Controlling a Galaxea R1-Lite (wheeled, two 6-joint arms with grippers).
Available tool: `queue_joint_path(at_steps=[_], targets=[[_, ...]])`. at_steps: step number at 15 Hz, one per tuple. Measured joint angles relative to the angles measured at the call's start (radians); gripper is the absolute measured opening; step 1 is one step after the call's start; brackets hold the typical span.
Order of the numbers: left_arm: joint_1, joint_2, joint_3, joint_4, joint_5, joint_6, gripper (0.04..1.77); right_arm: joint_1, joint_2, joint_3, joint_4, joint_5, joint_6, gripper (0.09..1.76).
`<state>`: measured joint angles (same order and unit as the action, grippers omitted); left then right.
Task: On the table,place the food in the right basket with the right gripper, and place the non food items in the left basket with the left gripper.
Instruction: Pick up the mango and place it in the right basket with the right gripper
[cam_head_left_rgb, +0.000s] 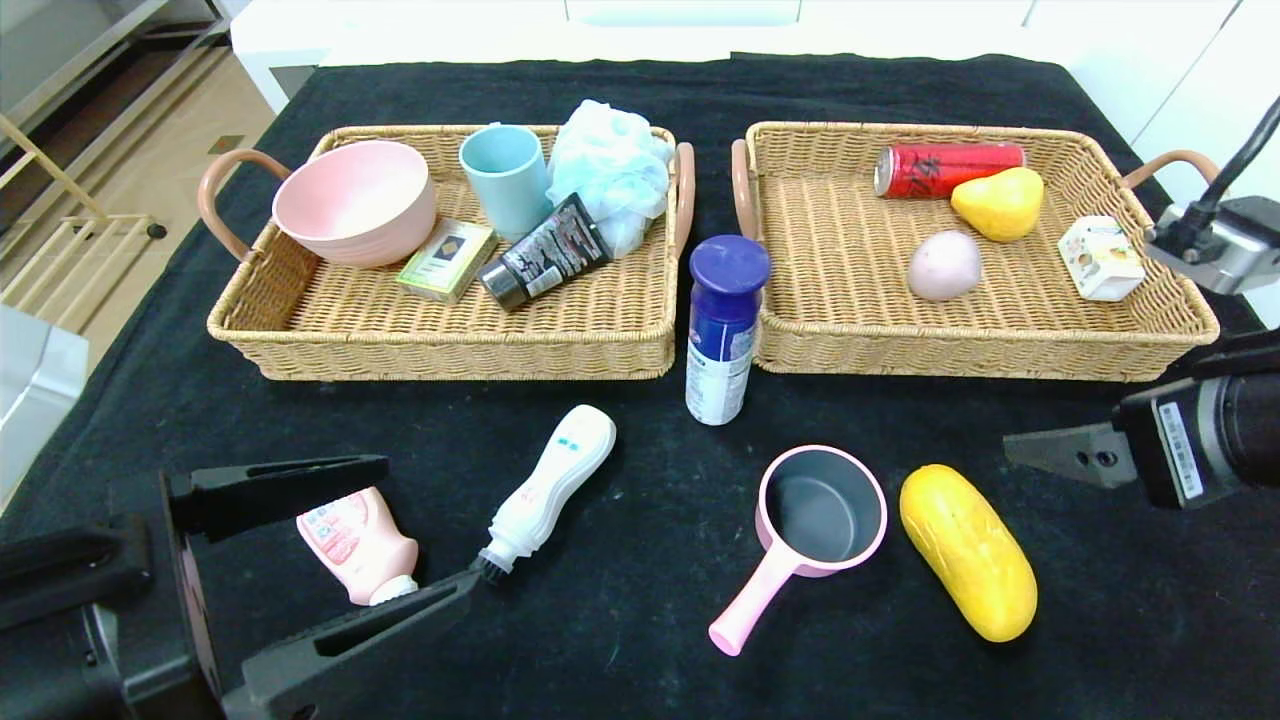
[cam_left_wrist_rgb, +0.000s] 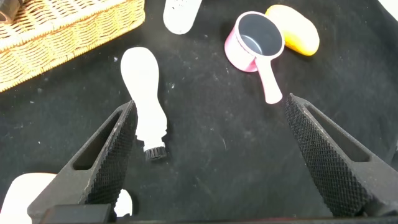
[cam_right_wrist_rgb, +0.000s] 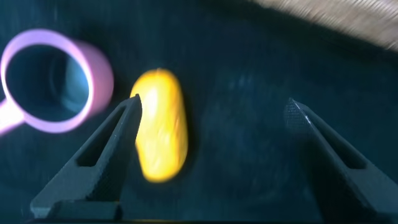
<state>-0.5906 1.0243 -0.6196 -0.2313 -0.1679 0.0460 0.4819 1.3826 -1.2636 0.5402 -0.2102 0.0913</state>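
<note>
Meanwhile, right pincer (cam_right_wrist_rgb: 211, 134) gapes wide above yellow fruit (cam_right_wrist_rgb: 161, 124).

Lying flat on the black table (cam_head_left_rgb: 640, 580): yellow fruit (cam_head_left_rgb: 967, 564), pink saucepan (cam_head_left_rgb: 812, 522), white brush bottle (cam_head_left_rgb: 547, 490), pink bottle (cam_head_left_rgb: 357, 545); blue-capped can (cam_head_left_rgb: 722, 328) standing upright between the baskets; grey-pink egg (cam_head_left_rgb: 944, 265) resting in the right basket (cam_head_left_rgb: 1150, 330).

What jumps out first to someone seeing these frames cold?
Two wicker baskets side by side at the back of the black table: the left basket holds a pink bowl, the right basket a red can. In front lie a yellow fruit and a pink saucepan. The left pincer stands open high above the table; the right pincer is open above the fruit.
</note>
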Motion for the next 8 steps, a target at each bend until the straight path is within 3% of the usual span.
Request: queue_joint_path(at_steps=[8], targets=[[0.0, 0.0, 0.001, 0.0, 0.0, 0.007, 1.72, 0.095, -0.005, 0.165, -0.067, -0.046, 0.03, 1.69]])
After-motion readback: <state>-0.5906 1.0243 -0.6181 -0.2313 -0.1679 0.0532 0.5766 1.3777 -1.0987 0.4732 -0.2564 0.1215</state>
